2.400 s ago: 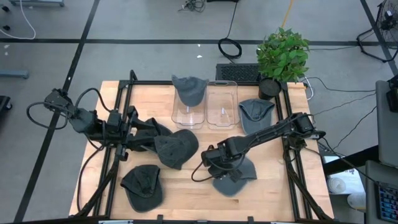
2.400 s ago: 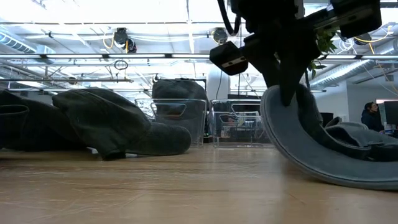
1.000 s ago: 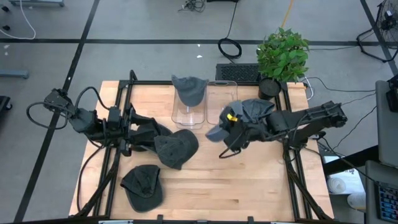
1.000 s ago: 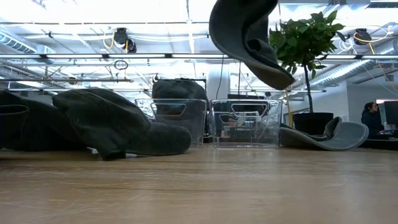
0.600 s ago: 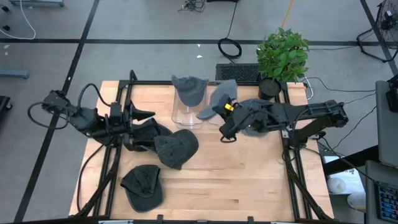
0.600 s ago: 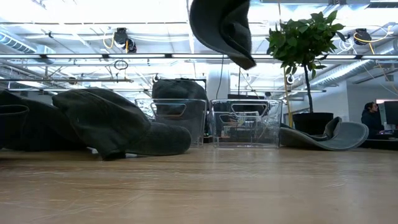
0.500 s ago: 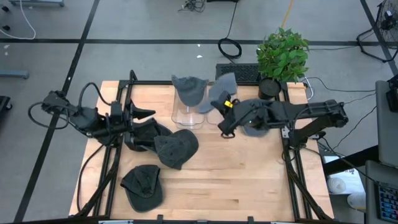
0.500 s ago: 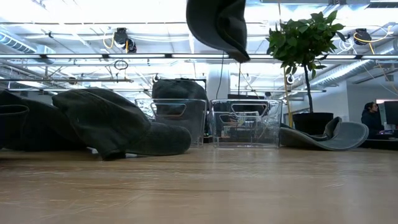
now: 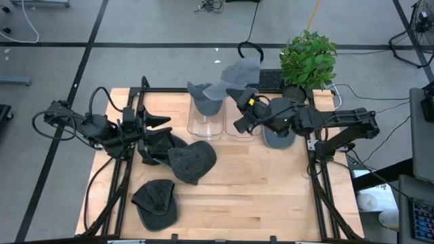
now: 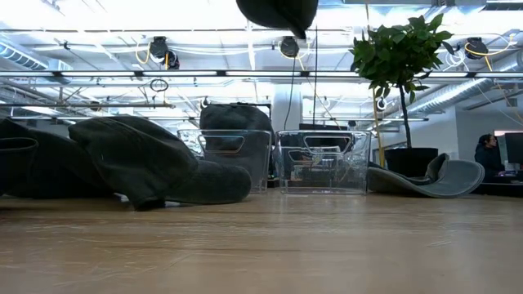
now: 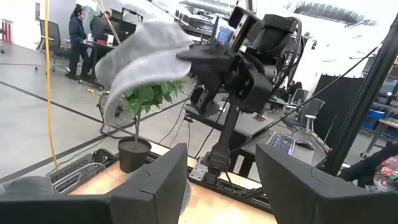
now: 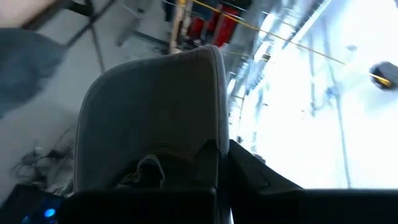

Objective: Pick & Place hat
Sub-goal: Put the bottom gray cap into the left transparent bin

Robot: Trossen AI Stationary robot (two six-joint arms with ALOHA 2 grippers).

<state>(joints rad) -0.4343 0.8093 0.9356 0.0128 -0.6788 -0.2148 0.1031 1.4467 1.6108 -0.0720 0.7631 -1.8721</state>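
From the low view I see only the bottom edge of the raised grey fabric cap (image 10: 278, 14). My right gripper (image 9: 239, 96) is clamped shut on it; my left gripper (image 9: 159, 122) hangs part-open, empty.

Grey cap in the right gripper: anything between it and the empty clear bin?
Nothing visible. The right gripper holds the grey cap in the air above the far edge of the empty clear bin. The neighbouring bin already holds a cap, but that sits to the side, not in the path.
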